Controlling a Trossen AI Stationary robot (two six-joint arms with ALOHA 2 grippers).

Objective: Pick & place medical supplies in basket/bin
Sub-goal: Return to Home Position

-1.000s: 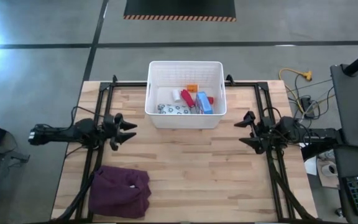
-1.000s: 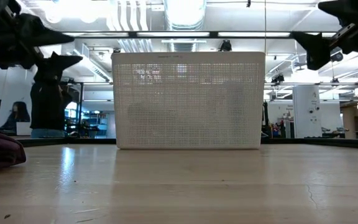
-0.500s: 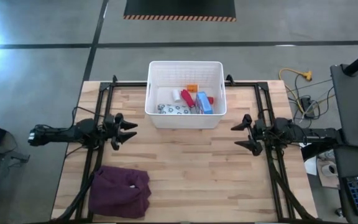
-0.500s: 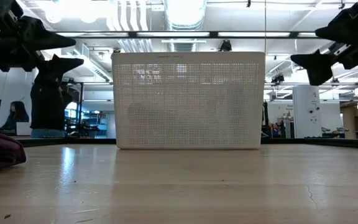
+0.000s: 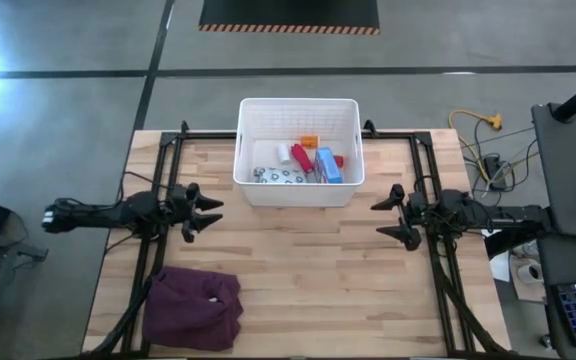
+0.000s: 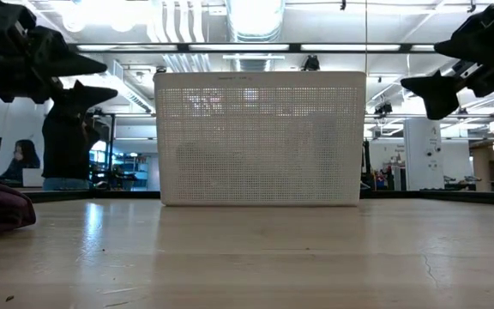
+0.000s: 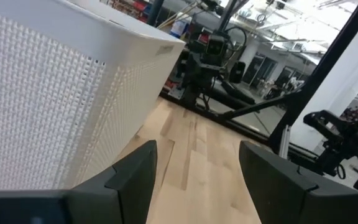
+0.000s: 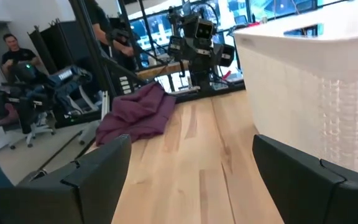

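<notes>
The white slotted basket point(image 5: 297, 150) stands at the table's far middle on its base; it also shows in the low view point(image 6: 260, 137) and both wrist views point(image 7: 48, 106) point(image 8: 328, 87). Inside lie a blue box point(image 5: 329, 165), red bottles point(image 5: 301, 158), a pale patterned packet point(image 5: 280, 176) and a small white piece point(image 5: 283, 152). My left gripper point(image 5: 209, 213) hovers open above the table, left of the basket. My right gripper point(image 5: 384, 219) hovers open, right of the basket. Neither holds anything.
A maroon cloth point(image 5: 194, 308) lies heaped at the table's near left corner, also in the right wrist view point(image 8: 138, 112). Bare wood point(image 5: 308, 270) spreads between the grippers and toward the near edge. A person point(image 8: 14, 53) sits in the room behind.
My right gripper has moved a little toward the table's left and near edge, still open. My left gripper has stayed almost still. The basket and its contents have not moved.
</notes>
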